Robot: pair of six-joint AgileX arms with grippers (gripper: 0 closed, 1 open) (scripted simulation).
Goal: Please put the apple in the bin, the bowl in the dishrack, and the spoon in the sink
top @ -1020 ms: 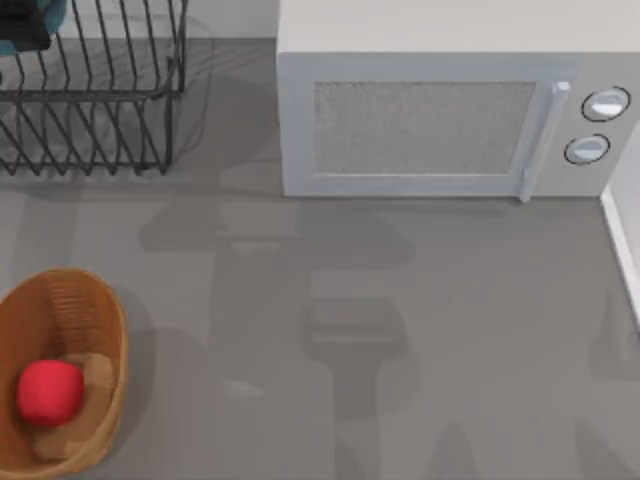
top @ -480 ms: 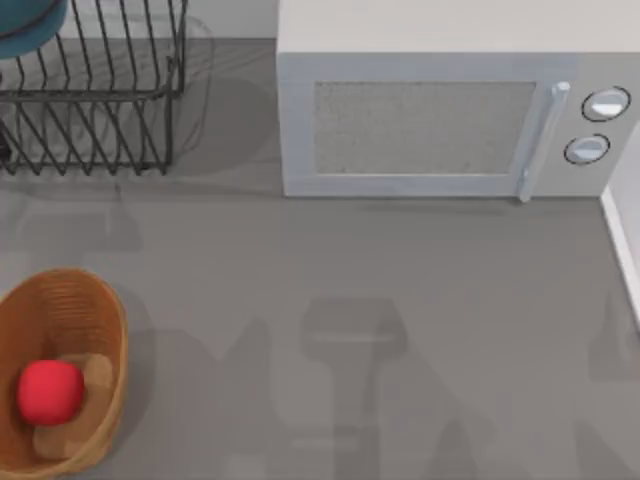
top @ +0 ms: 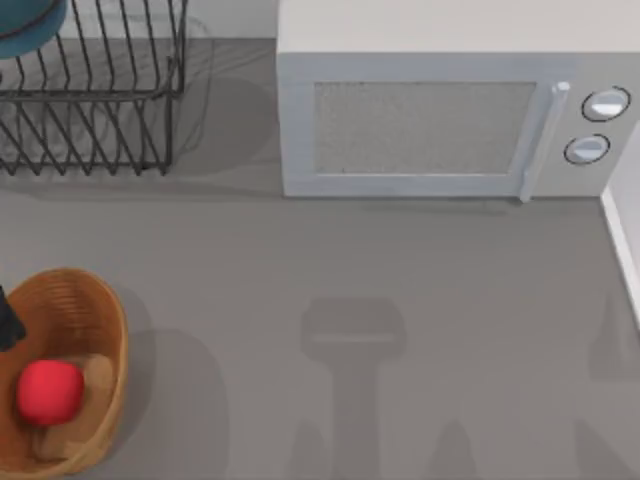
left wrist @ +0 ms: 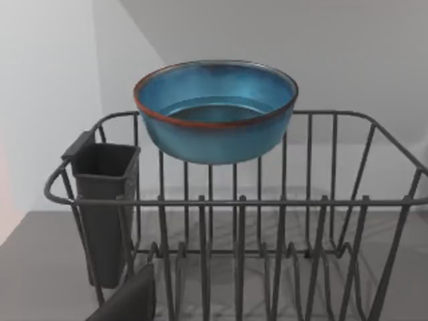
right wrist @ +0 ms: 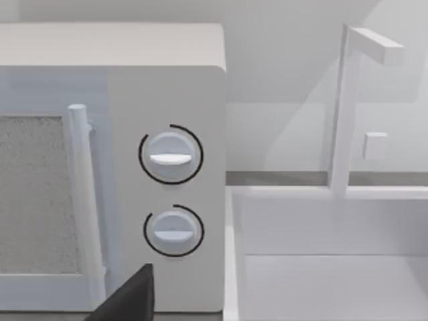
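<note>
The teal-blue bowl (left wrist: 215,110) with a reddish-brown rim rests upright on the wires at the far side of the black dishrack (left wrist: 241,200); from above it sits at the back left corner (top: 25,18). The red apple (top: 48,392) lies inside the wicker bin (top: 100,310) at the front left. A dark piece of my left gripper (top: 6,322) shows at the left edge beside the bin, and again low in the left wrist view (left wrist: 130,299). A dark piece of my right gripper (right wrist: 127,297) shows in front of the microwave, left of the white sink (right wrist: 321,267). The spoon is out of view.
A light grey microwave (top: 430,120) with two knobs stands at the back centre-right. The sink's white edge (top: 622,250) runs along the right side, with a faucet (right wrist: 348,100) behind the basin. A dark utensil cup (left wrist: 103,200) hangs on the dishrack.
The dark left arm has drawn away from the bowl in the dishrack and moved forward along the left edge to beside the bin. Bowl and apple stay put.
</note>
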